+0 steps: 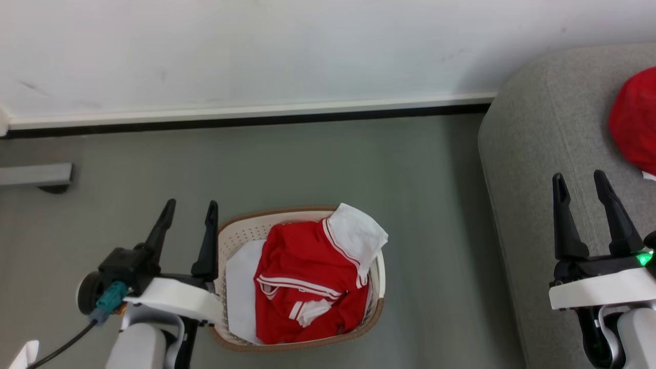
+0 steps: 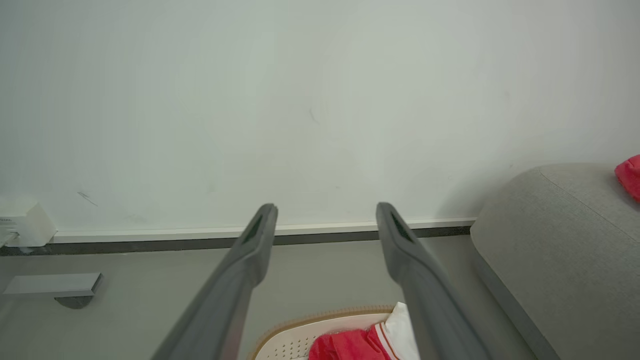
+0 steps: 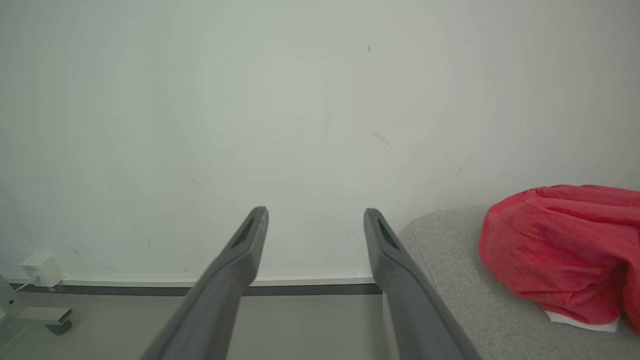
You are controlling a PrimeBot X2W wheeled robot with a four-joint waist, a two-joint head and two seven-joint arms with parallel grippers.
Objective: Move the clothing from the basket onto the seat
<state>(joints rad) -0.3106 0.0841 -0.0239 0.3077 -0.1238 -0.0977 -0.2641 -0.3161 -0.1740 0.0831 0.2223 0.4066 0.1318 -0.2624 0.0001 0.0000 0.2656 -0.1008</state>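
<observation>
Just R of L tool (image 1: 191,204): clothing (image 1: 307,277) in basket (image 1: 240,233).

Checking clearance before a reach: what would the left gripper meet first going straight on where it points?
Probably the wall near its baseboard; the open left gripper points over the floor, depth unclear.

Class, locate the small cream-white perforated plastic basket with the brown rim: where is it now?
In the head view the basket stands on the grey floor, low and centre, just right of the left gripper, with the light-grey fabric seat farther right.
</observation>
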